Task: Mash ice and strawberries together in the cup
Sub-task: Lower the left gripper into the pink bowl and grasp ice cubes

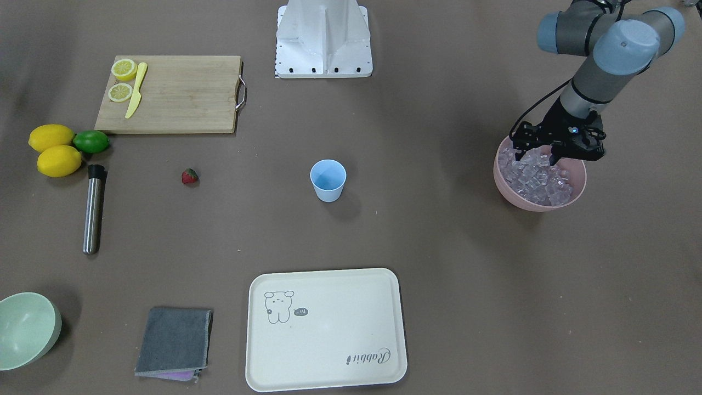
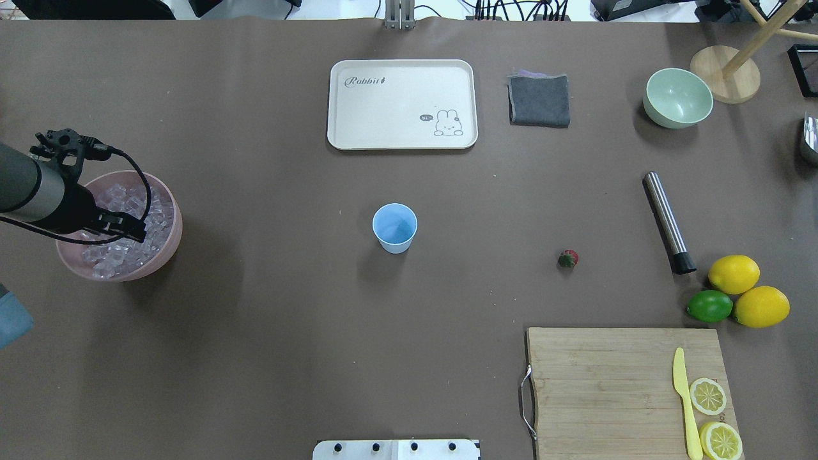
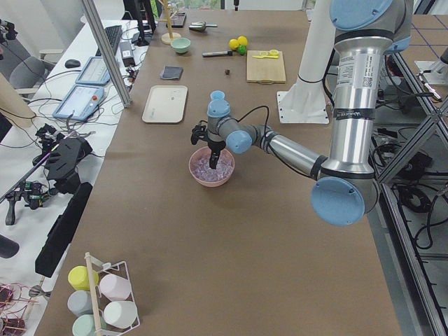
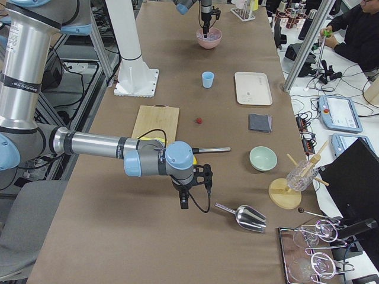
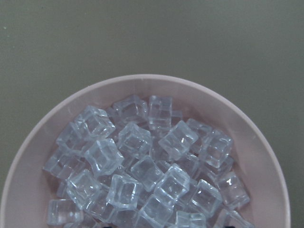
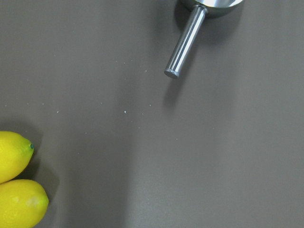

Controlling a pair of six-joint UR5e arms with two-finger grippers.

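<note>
- Now, front view: left claw (image 1: 536,155) is spread wide just over the ice (image 1: 540,181) in the pink bowl (image 1: 580,184); better to sink straight onto one top cube, away from the rim.
- Overhead: cup (image 2: 394,227) stands in the middle, strawberry (image 2: 567,258) well apart; nothing stands between bowl and cup.
- Right side view: right claw (image 4: 184,205) is far from the bowl; it is wide open.

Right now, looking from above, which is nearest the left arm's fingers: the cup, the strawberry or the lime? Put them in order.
From the left fingers, over the pink bowl:
1. The cup, mid-table.
2. The strawberry, further right.
3. The lime, far right, beside the lemons.
</note>
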